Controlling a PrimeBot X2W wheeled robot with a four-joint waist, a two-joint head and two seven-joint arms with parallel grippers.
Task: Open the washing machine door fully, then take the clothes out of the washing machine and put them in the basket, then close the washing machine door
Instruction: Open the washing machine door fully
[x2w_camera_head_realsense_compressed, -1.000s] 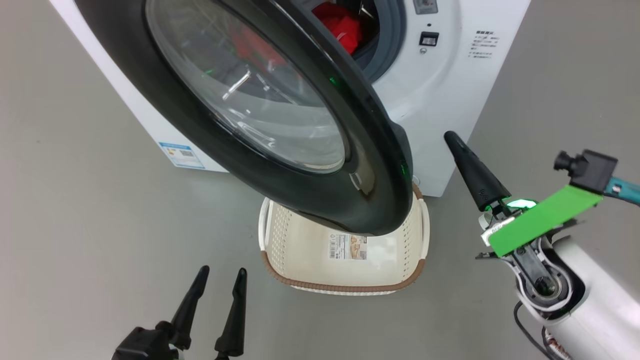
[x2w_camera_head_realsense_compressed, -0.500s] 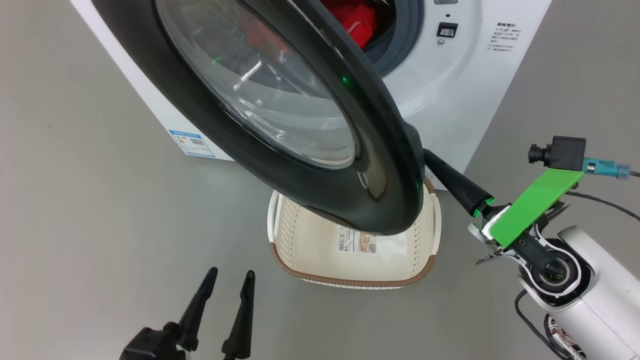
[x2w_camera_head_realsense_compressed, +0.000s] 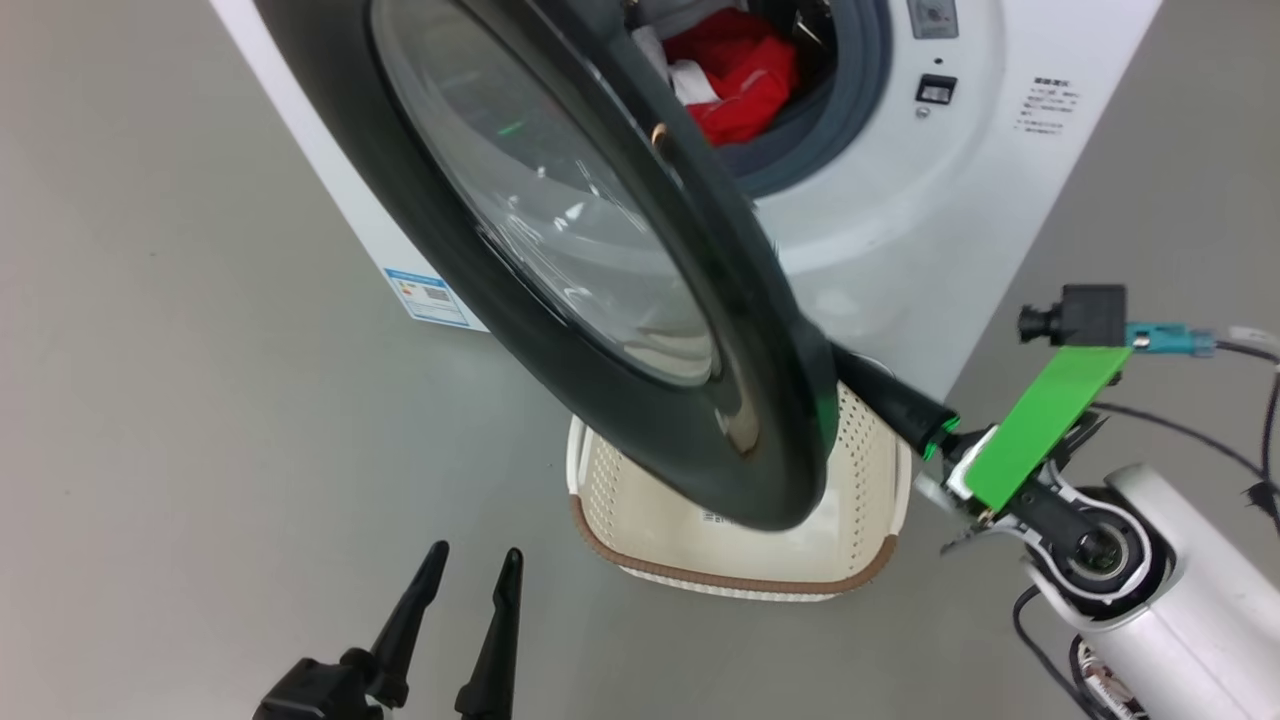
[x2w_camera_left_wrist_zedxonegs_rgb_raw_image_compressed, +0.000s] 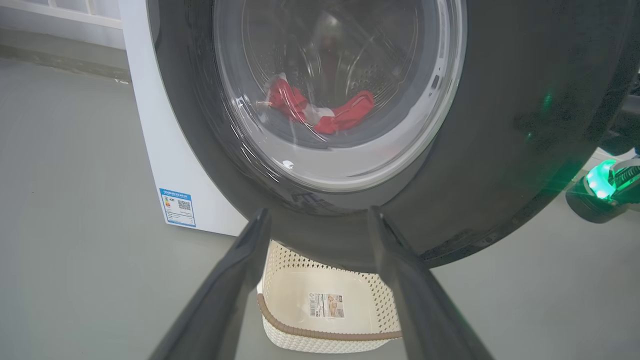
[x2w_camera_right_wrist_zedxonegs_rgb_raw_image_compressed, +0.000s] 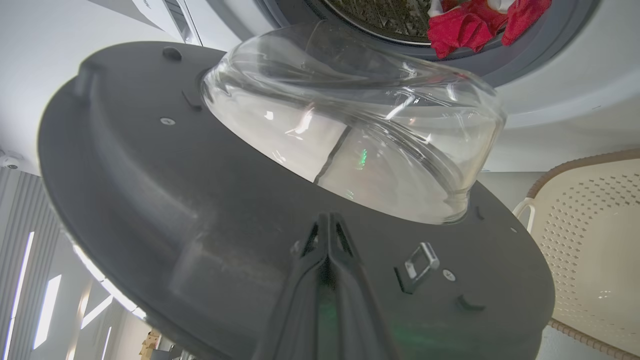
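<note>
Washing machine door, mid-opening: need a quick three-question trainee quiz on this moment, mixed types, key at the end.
1. True or false: the basket holds no clothes yet.
2. Fill in: the left pincer is ___, holding nothing.
3. Pick one: where on the washing machine door do the tips of the shut right pincer sit? A) the outer glossy rim, B) the inner face, beside the glass bowl, C) the hinge.

Key: 1 true; 2 open; 3 B.

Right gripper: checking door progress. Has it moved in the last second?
Yes. Against the basket, the right gripper has gone left, from clear of the washing machine door to behind its edge.
</note>
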